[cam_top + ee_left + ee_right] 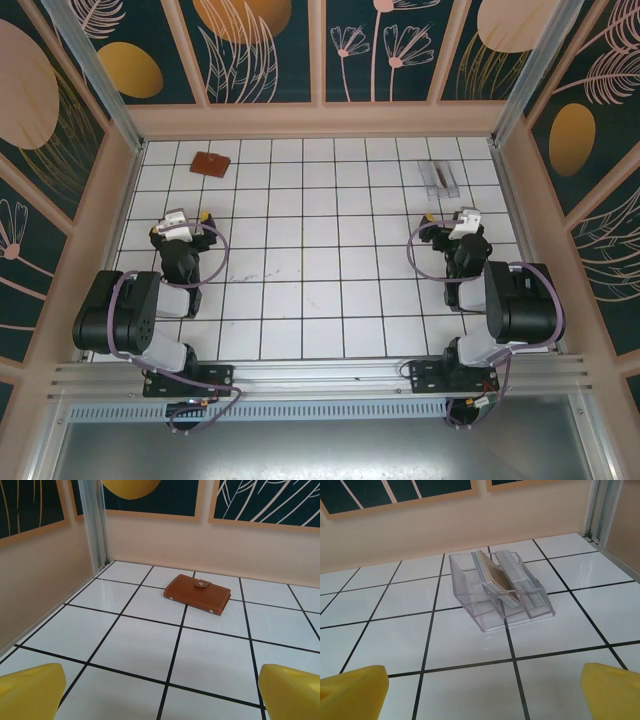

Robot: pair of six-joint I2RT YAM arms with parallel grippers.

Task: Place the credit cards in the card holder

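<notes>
From above, the white tiled worktop has two things on it, both at the far side. The small reddish-brown leather card holder lies flat at the far left, just ahead of the left arm. A clear plastic tray sits at the far right, ahead of the right arm. I think each thing sits on its own side so each arm can reach one.

In the left wrist view, the card holder is folded shut, and its little flap is snapped down on top. It probably has to be opened before any card can go in. The yellow left fingers are spread wide with nothing between them, well back from it.

In the right wrist view, the thin pale credit cards stand leaning on edge in the slots of the tray. Standing up like that, their top edges should be easy to pinch. The yellow right fingers are wide apart too and hold nothing.
</notes>
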